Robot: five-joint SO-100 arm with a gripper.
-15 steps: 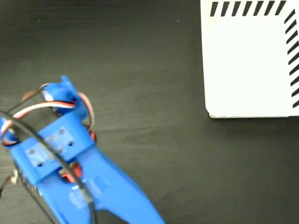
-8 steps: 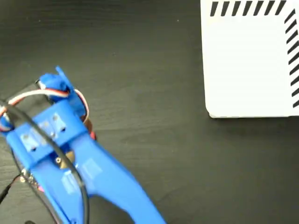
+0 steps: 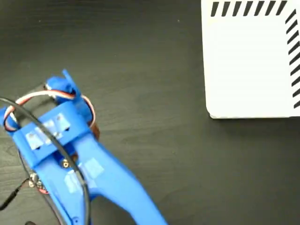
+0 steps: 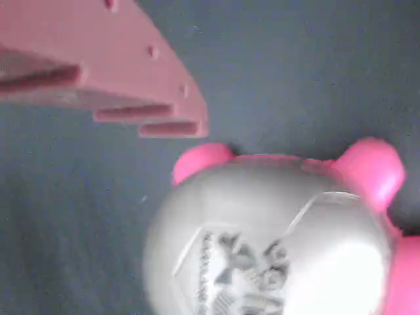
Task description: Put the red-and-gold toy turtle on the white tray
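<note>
One finger [image 4: 131, 85] of the end effector [image 4: 216, 170] shows in the wrist view, a ribbed wedge hanging over the dark worktop [image 3: 154, 70] just above the turtle [image 4: 269, 243], with a thin strip of worktop visible between its tip and the shell. The other finger is out of frame, so I cannot tell how wide the end effector is spread, and nothing shows it gripping or touching the toy. The turtle sits on the worktop directly below the end effector, its shell filling the lower part of the wrist view, feet poking out at the rim. In the fixed view the blue arm [image 3: 70, 159] hides nearly all of it; only a reddish sliver shows beside the wrist. The tray [image 3: 248, 65] lies well away from the end effector, up and to the right in the fixed view.

The likely trouble is the domed, glossy shell: a finger landing on top could slide off or push the toy aside, and a shallow pinch might let it squirt out during the long carry to the tray.
</note>
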